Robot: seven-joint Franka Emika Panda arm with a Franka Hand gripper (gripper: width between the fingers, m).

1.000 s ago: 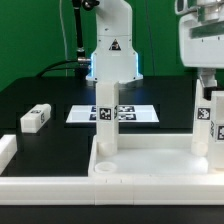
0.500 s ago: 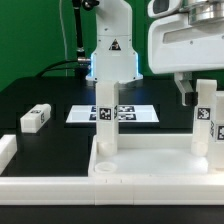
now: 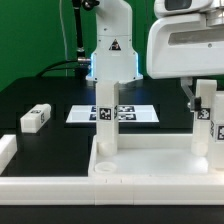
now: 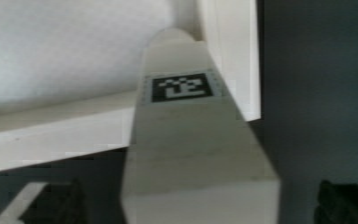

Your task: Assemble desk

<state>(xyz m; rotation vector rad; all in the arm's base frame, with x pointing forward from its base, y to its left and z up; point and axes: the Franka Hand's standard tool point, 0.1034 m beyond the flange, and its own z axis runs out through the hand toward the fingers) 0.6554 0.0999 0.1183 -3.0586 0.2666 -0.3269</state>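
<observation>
Over the smooth white tabletop (image 3: 150, 160), the tool (image 4: 185, 206) gapes astride an upright blocky leg (image 3: 205, 128).

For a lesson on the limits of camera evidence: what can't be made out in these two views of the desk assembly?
Exterior view: the tool, one finger behind the right leg or past the edge.
Exterior view: the marker board, partly covered by the left leg.
Exterior view: the tabletop, cut off by the edges.
Wrist view: the fingers, dark blurs.
</observation>
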